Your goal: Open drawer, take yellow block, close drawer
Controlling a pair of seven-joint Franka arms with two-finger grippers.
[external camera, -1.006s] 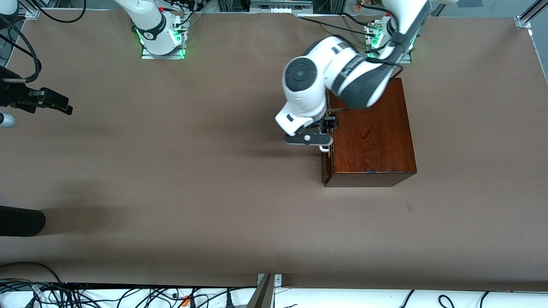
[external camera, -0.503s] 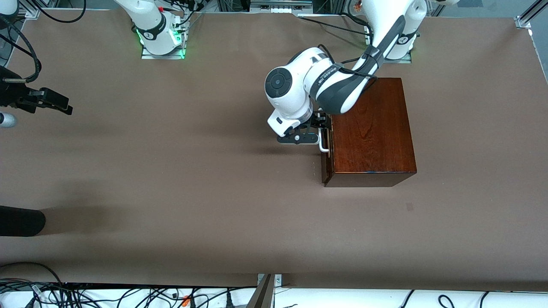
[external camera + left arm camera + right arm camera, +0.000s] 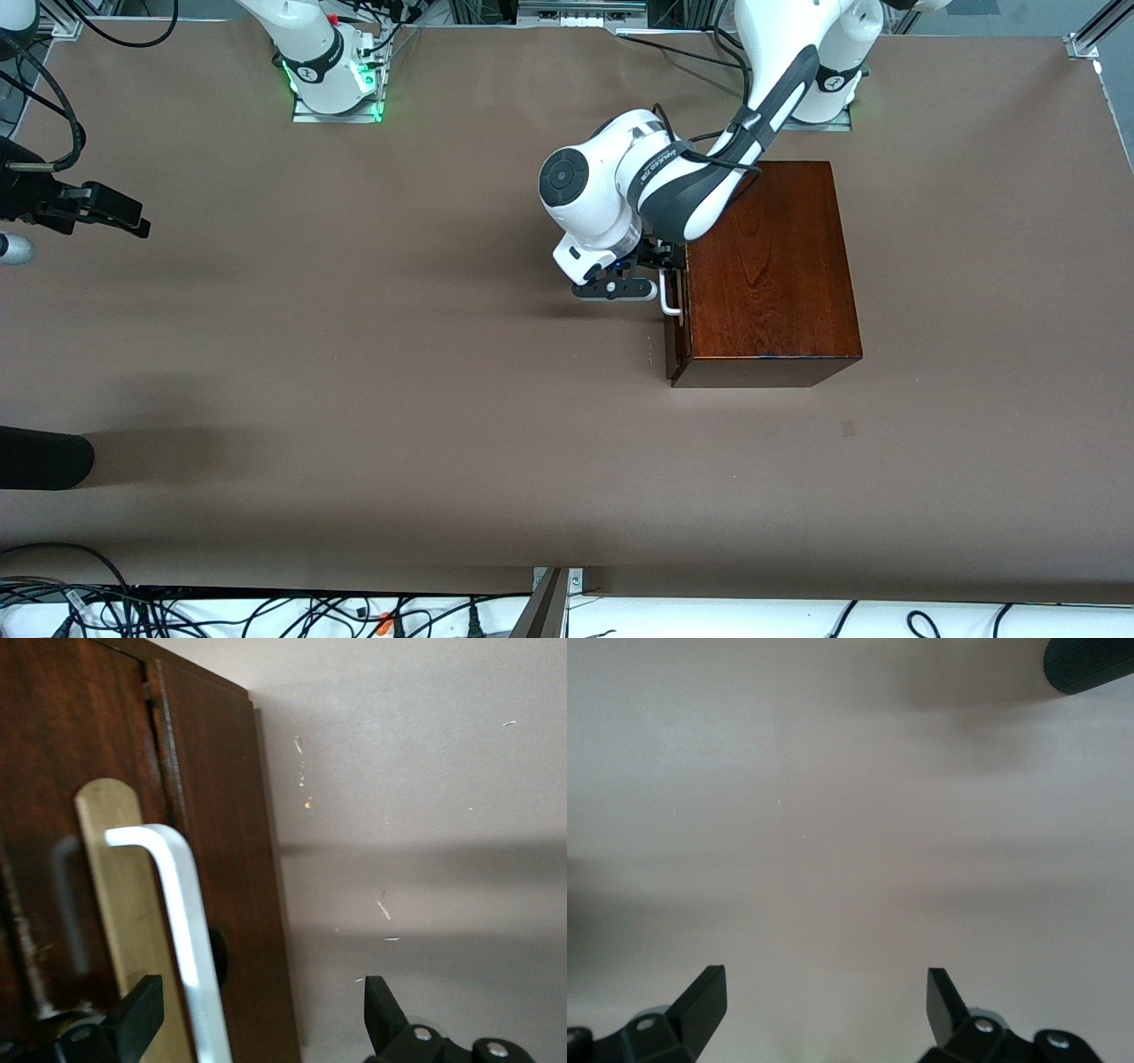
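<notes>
- The drawer (image 3: 675,323), a dark reddish-brown front panel set in the end of a glossy dark wooden box (image 3: 766,266), sits shut, or nearly so: its front lies almost flush with the box, with only a thin seam between them.
- That front faces the right arm's end of the table, and the box stands toward the left arm's end, close to the left arm's base.
- On the drawer front is a white U-shaped bar handle (image 3: 182,930), mounted over a pale wooden backing strip (image 3: 120,904).
- The small yellow block is not visible in any view.
- The left gripper (image 3: 666,275) is at the drawer front, level with the handle, at the part of it farther from the front camera.
- In the left wrist view its two black fingers (image 3: 142,1014) stand wide apart with the white bar passing between them; the bar runs close to one finger, and I cannot tell whether that finger touches it. The jaws are open and not clamped on anything.
- The left arm reaches down from its base, its white elbow hanging over the table beside the box.
- The right gripper (image 3: 824,1001) waits at the right arm's end of the table, above the bare brown table surface (image 3: 354,372), jaws spread wide and holding nothing.
</notes>
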